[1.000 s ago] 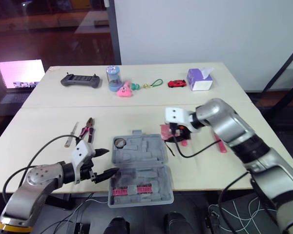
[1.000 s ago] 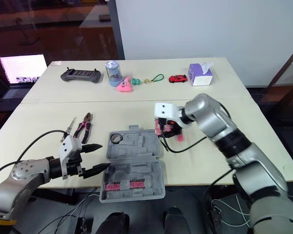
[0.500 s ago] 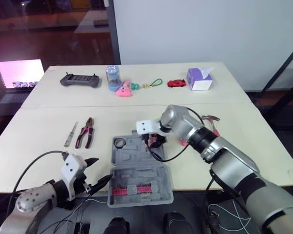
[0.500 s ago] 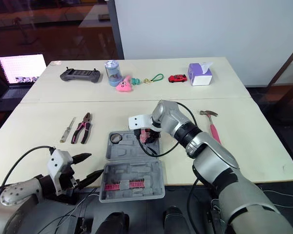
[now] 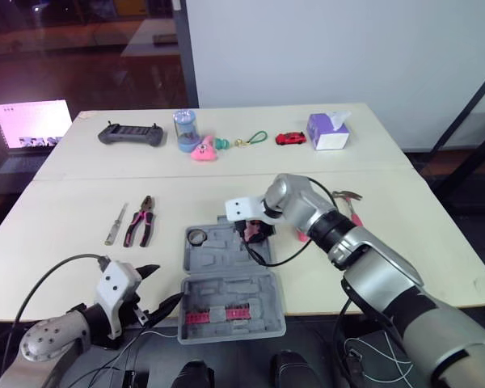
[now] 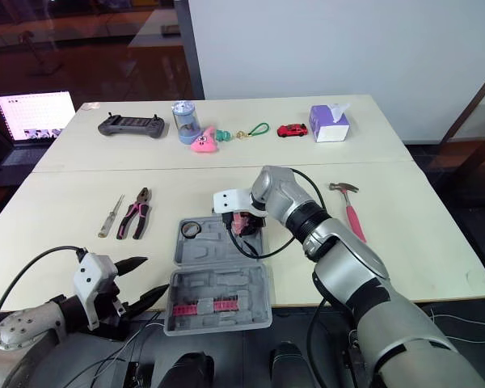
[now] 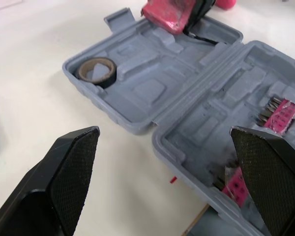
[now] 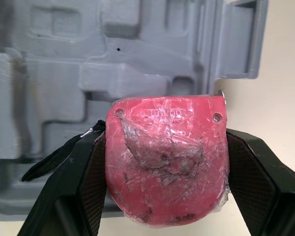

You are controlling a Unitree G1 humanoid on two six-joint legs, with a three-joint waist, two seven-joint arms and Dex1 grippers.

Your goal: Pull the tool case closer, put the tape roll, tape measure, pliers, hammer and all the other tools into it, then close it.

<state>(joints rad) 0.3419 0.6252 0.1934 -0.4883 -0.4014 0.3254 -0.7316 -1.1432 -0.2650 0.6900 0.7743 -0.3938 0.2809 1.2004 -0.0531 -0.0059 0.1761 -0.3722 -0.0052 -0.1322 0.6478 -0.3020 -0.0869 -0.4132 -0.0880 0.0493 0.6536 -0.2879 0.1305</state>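
Note:
The grey tool case (image 5: 230, 279) lies open near the table's front edge. A black tape roll (image 5: 197, 237) sits in its far left pocket, and red bit holders (image 5: 217, 314) in its near half. Over the case's far right half my right gripper (image 5: 255, 233) is shut on the red tape measure (image 8: 167, 157). Its fingers (image 8: 76, 182) press on both sides of it. My left gripper (image 5: 163, 284) is open at the case's front left corner, just inside the table edge. Pliers (image 5: 141, 222) and a screwdriver (image 5: 115, 224) lie left of the case. The hammer (image 6: 349, 212) lies to the right.
Along the far side stand a black controller (image 5: 131, 133), a blue cup (image 5: 186, 129), a pink toy (image 5: 204, 149), a green cord (image 5: 259, 137), a red toy car (image 5: 291, 138) and a tissue box (image 5: 328, 131). A lit laptop (image 5: 31, 125) is at far left.
My right gripper carried the tape measure left from beside the case to over its far half, uncovering the hammer. My left gripper drew back toward the table's front edge.

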